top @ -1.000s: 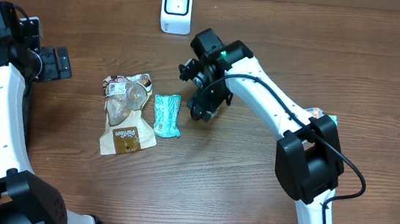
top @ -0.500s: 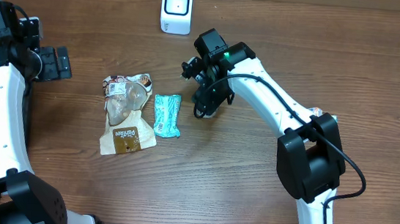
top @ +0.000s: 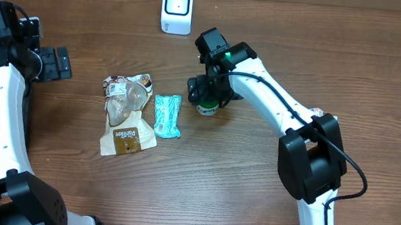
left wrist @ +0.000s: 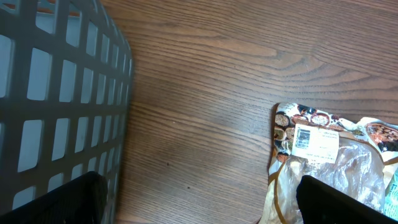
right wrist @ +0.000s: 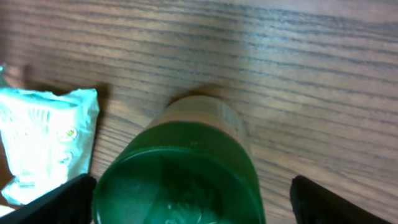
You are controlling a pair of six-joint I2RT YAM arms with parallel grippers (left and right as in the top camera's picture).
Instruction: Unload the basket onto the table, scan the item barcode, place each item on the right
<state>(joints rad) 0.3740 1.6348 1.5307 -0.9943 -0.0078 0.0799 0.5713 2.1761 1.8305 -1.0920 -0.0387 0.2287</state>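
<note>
Green-lidded jar stands upright beneath the right gripper overhead, scanner at its eleven o'clock; close squarely round the lid, I judge, before turning its barcode to the scanner. Left wrist: left gripper spread wide, empty. Right wrist: fingers wide apart either side of the jar, clamping nothing

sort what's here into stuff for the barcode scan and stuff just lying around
For the job: white scanner, green-lidded jar.
Lying about, at least for now: brown snack bag, teal packet, grey basket.
</note>
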